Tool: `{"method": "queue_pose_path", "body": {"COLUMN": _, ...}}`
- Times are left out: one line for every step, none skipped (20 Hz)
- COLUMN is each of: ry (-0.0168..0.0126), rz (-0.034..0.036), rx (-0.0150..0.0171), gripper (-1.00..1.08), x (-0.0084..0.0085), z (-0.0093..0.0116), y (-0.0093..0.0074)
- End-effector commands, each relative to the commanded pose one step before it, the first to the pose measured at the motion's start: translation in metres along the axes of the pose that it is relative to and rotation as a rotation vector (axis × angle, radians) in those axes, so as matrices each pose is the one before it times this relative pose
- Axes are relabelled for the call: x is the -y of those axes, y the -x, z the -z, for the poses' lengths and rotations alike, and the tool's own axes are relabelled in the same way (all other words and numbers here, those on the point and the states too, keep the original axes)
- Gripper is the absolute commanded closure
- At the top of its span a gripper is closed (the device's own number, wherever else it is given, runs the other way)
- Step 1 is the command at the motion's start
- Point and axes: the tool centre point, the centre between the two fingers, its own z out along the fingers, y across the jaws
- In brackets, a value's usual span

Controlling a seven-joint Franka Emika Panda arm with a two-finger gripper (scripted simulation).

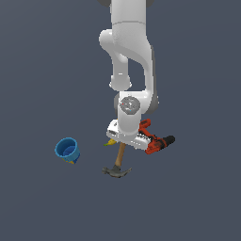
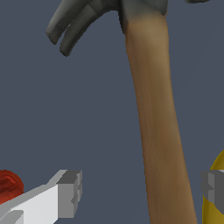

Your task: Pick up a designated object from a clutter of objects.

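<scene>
The white arm [image 1: 129,52] descends from the top centre of the exterior view, wrist pointing straight down. The gripper [image 2: 142,192] sits low in the wrist view — jaws spread wide, grey fingertips [image 2: 70,192] at either side, gripping nothing.

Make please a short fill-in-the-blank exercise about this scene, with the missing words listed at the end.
1. The hammer has a handle made of ____.
2. In the wrist view, the handle lies ____ the two fingers of the open gripper.
3. Apart from the clutter, at the exterior view's left, sits a cup coloured ____.
4. The power drill is black and ____.

Missing words: wood; between; blue; red
</scene>
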Motion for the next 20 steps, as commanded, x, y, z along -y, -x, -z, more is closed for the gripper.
{"method": "queue_pose_path", "body": {"ry": -0.00017, "rz": -0.00098, "rx": -0.00043, "gripper": -0.92, "x": -0.00022, "z": -0.01055, "y": 0.00010}}
{"method": "queue_pose_path", "body": {"ry": 0.00000, "rz": 0.00000, "rx": 0.00000, "gripper": -0.92, "x": 0.00014, "z": -0.00299, "y": -0.00005}}
{"method": "queue_pose_path", "body": {"ry": 0.00000, "rz": 0.00000, "rx": 0.00000, "gripper": -0.92, "x": 0.00014, "z": -0.00239, "y": -0.00010}}
{"method": "queue_pose_path", "body": {"ry": 0.00000, "rz": 0.00000, "rx": 0.00000, "gripper": -0.92, "x": 0.00013, "z": -0.00181, "y": -0.00013}}
{"method": "queue_pose_path", "body": {"ry": 0.00000, "rz": 0.00000, "rx": 0.00000, "gripper": -0.92, "x": 0.00011, "z": -0.00126, "y": -0.00013}}
{"method": "queue_pose_path", "body": {"ry": 0.00000, "rz": 0.00000, "rx": 0.00000, "gripper": -0.92, "x": 0.00007, "z": -0.00074, "y": -0.00009}}
{"method": "queue_pose_path", "body": {"ry": 0.00000, "rz": 0.00000, "rx": 0.00000, "gripper": -0.92, "x": 0.00003, "z": -0.00024, "y": -0.00003}}
{"method": "queue_pose_path", "body": {"ry": 0.00000, "rz": 0.00000, "rx": 0.00000, "gripper": 1.08, "x": 0.00000, "z": 0.00000, "y": 0.00000}}
{"method": "queue_pose_path", "body": {"ry": 0.00000, "rz": 0.00000, "rx": 0.00000, "gripper": 1.08, "x": 0.00000, "z": 0.00000, "y": 0.00000}}
{"method": "queue_pose_path", "body": {"ry": 0.00000, "rz": 0.00000, "rx": 0.00000, "gripper": 1.08, "x": 0.00000, "z": 0.00000, "y": 0.00000}}
{"method": "queue_pose_path", "body": {"ry": 0.00000, "rz": 0.00000, "rx": 0.00000, "gripper": 1.08, "x": 0.00000, "z": 0.00000, "y": 0.00000}}
{"method": "queue_pose_path", "body": {"ry": 0.00000, "rz": 0.00000, "rx": 0.00000, "gripper": 1.08, "x": 0.00000, "z": 0.00000, "y": 0.00000}}
{"method": "queue_pose_path", "body": {"ry": 0.00000, "rz": 0.00000, "rx": 0.00000, "gripper": 1.08, "x": 0.00000, "z": 0.00000, "y": 0.00000}}
{"method": "queue_pose_path", "body": {"ry": 0.00000, "rz": 0.00000, "rx": 0.00000, "gripper": 1.08, "x": 0.00000, "z": 0.00000, "y": 0.00000}}
{"method": "queue_pose_path", "body": {"ry": 0.00000, "rz": 0.00000, "rx": 0.00000, "gripper": 1.08, "x": 0.00000, "z": 0.00000, "y": 0.00000}}
{"method": "queue_pose_path", "body": {"ry": 0.00000, "rz": 0.00000, "rx": 0.00000, "gripper": 1.08, "x": 0.00000, "z": 0.00000, "y": 0.00000}}
{"method": "queue_pose_path", "body": {"ry": 0.00000, "rz": 0.00000, "rx": 0.00000, "gripper": 1.08, "x": 0.00000, "z": 0.00000, "y": 0.00000}}
{"method": "queue_pose_path", "body": {"ry": 0.00426, "rz": -0.01362, "rx": -0.00074, "gripper": 1.08, "x": -0.00836, "z": 0.00121, "y": -0.00290}}
{"method": "queue_pose_path", "body": {"ry": 0.00000, "rz": 0.00000, "rx": 0.00000, "gripper": 1.08, "x": 0.00004, "z": 0.00024, "y": 0.00006}}
{"method": "queue_pose_path", "body": {"ry": 0.00000, "rz": 0.00000, "rx": 0.00000, "gripper": 1.08, "x": 0.00012, "z": 0.00071, "y": 0.00018}}
